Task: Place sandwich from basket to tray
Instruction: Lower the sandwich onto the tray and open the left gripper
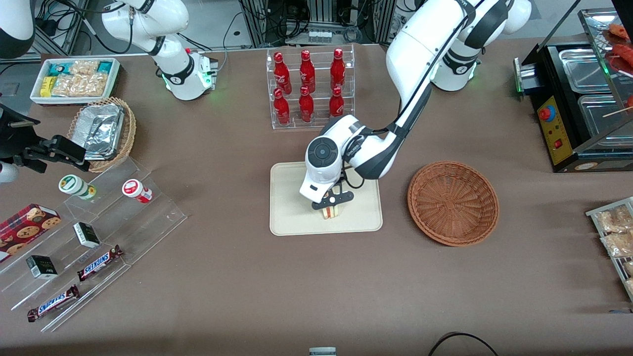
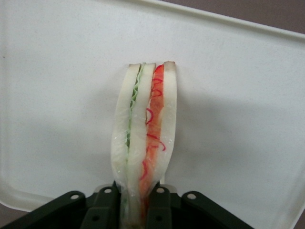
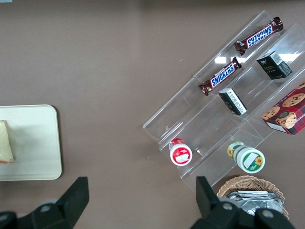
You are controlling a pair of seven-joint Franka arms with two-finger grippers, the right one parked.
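Front view: hand (image 1: 332,201) clamped on layered white-bread sandwich wedge (image 1: 331,212) over cream rectangular tray (image 1: 292,217) mid-bench; round reddish-brown wicker basket (image 1: 452,202) emptied, release pending.

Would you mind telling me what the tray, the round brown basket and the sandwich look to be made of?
The tray looks like matte cream plastic: smooth, moulded rim, rounded corners. The basket, now holding nothing, is reddish-brown woven wicker or an imitation; its radial weave shows. The sandwich, clamped in the gripper on the tray, has glossy pale slices with red and green threads, so it may well be a plastic replica rather than bread.
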